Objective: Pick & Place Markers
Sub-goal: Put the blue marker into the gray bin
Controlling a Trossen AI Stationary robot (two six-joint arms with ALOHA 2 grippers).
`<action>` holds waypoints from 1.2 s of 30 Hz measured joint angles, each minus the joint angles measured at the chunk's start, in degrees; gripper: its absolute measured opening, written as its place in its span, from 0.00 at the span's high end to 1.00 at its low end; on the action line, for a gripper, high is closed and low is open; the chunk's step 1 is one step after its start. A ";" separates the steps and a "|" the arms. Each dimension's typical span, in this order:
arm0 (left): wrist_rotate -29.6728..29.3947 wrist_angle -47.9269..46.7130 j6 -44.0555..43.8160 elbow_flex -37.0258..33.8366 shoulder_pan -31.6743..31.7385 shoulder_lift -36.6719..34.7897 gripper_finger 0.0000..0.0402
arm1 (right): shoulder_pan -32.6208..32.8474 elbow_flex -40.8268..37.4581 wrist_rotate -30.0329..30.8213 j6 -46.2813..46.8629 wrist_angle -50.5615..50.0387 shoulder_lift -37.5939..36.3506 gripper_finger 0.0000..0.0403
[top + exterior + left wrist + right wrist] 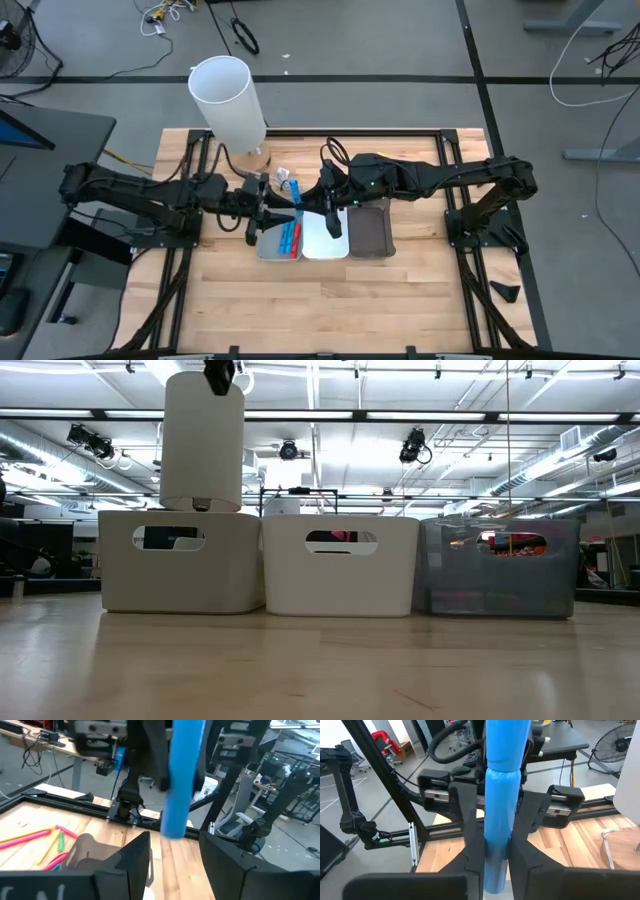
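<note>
1. High view: the left claw (272, 208) and right claw (322, 200) meet above three small trays (325, 240) at mid-worktop (400, 300); blue and red markers (290, 237) lie lengthwise in the left tray.
2. Low view: three bins (340, 565) stand side by side; a white cylinder (203, 440) stands behind the left one.
3. Left wrist view: the left claw (172, 855) stands spread apart, with a blue marker (181, 775) upright beyond it; pink and yellow markers (42, 842) lie on the wood.
4. Right wrist view: the right claw (495, 851) clamps the upright blue marker (502, 795).
</note>
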 joint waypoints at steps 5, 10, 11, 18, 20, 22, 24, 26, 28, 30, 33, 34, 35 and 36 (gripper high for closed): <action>-0.76 -0.02 0.04 3.29 -0.20 3.28 0.56 | 0.00 0.00 -0.24 -0.02 -0.02 0.00 0.88; 0.06 0.23 0.01 6.31 -0.20 5.95 0.56 | 0.00 0.00 -0.48 -0.02 -0.02 0.00 0.88; 0.58 0.09 -0.10 6.38 -0.20 6.23 0.56 | 0.00 0.00 -0.50 -0.02 -0.04 0.00 0.88; 0.95 -0.12 -0.57 6.42 -0.20 6.25 0.60 | 0.00 0.00 -0.63 -0.02 -0.17 0.00 0.88; 0.96 -0.06 -0.57 6.42 -0.18 6.20 0.65 | 0.00 0.00 -0.63 -0.02 -0.15 0.00 0.88; 0.95 -0.10 -0.61 6.42 -0.09 6.20 0.73 | 0.00 0.00 -0.67 -0.02 -0.15 0.00 0.88; 0.97 -0.08 -0.27 6.42 -0.03 6.18 0.80 | -0.02 0.00 -0.75 0.26 -0.17 0.00 0.88; 0.99 -0.08 -0.20 6.42 -0.03 6.18 0.82 | -0.02 0.00 -0.94 0.28 -0.22 0.00 0.87; 1.01 -0.06 -0.18 6.42 -0.03 6.18 0.82 | -0.02 0.00 -0.91 0.24 -0.24 0.00 0.85; 1.07 -0.06 -0.81 6.42 -0.03 6.18 0.82 | -0.04 0.00 -1.14 0.68 -0.28 0.00 0.82; -0.52 -0.43 -5.77 6.46 -0.07 6.18 0.82 | -0.60 0.00 -1.69 0.66 -1.54 -0.32 0.76; -1.07 -1.02 -8.00 6.46 -0.05 6.14 0.82 | -0.79 0.00 -2.08 0.99 -2.81 -0.58 0.73; -1.28 -1.55 -9.87 6.46 -0.01 6.13 0.82 | -1.06 -0.01 -2.59 1.12 -4.34 -1.08 0.71; -1.41 -2.18 -11.92 6.46 -0.01 6.13 0.82 | -1.39 -0.02 -3.22 1.24 -6.22 -1.44 0.69</action>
